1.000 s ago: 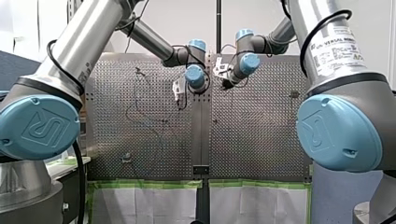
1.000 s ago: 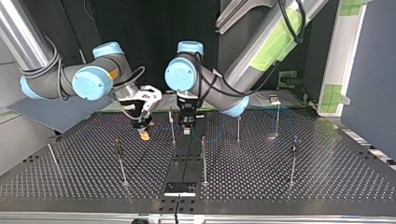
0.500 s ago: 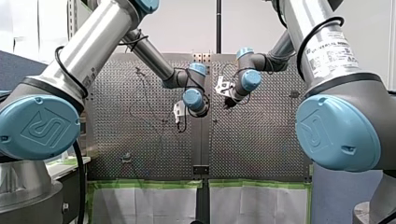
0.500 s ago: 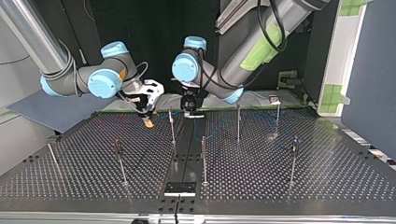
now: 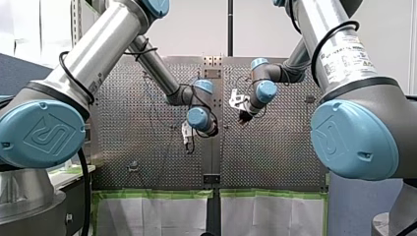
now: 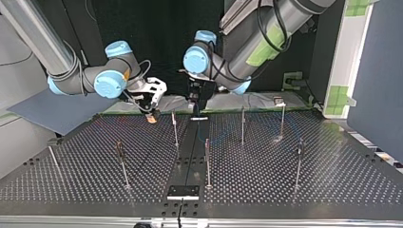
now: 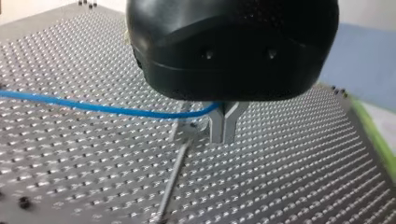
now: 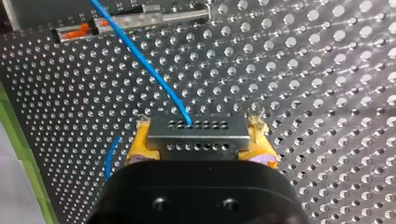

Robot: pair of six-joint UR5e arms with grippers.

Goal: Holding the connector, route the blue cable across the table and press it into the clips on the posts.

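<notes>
My right gripper point(image 8: 198, 138) clamping connector point(image 8: 197, 134) between yellow pads point(image 8: 138, 141), hovering over perforated table point(image 8: 303, 93). Blue cable point(image 8: 144, 65) leaving connector, stretching toward post point(image 8: 173, 14). My left gripper point(image 7: 223, 126) pinching cable farther from connector, metal fingers point(image 7: 217, 123) closed.

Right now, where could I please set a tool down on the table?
Top view: the table is bare at its near right corner past the outermost post, and along the near edge from that post to the black plate. Crowded: far middle, with my left hand, my right hand, blue cable.
</notes>
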